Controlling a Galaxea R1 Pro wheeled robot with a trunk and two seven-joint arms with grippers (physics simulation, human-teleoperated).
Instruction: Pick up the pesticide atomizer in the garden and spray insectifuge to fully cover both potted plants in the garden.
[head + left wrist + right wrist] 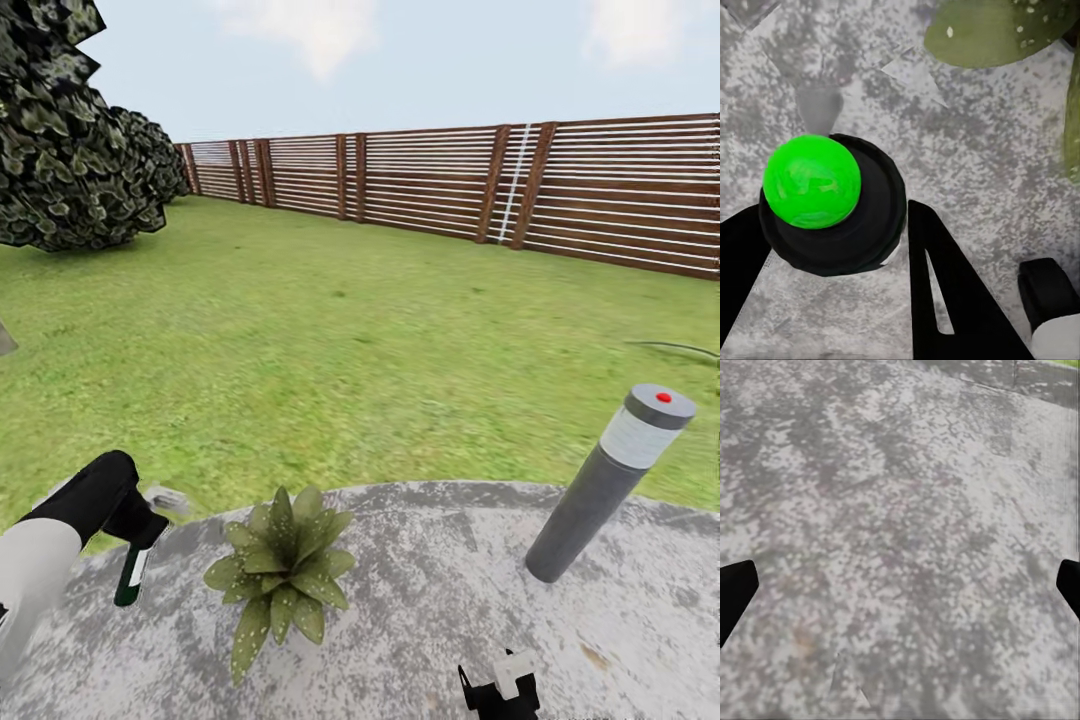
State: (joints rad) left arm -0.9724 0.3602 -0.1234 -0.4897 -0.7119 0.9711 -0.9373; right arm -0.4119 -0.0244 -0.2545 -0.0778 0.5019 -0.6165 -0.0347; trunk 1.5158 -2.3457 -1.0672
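The pesticide atomizer [131, 577] is a small dark bottle with a pale label, hanging just above the grey patio. My left gripper [137, 540] is shut on its upper part. In the left wrist view the atomizer [832, 206] shows from above as a round black body with a bright green top, between the black fingers [941, 289]. A potted plant [283, 570], a low rosette of pointed speckled leaves, stands on the patio just right of the atomizer; its leaves [997, 30] are close by. My right gripper [500, 688] is open over bare paving [900, 585].
A grey bollard lamp [608, 485] with a red dot stands tilted on the round patio [440, 600] at the right. Lawn [350, 340] stretches to a brown slatted fence [480, 185]. A big dark bush [70, 150] is at far left.
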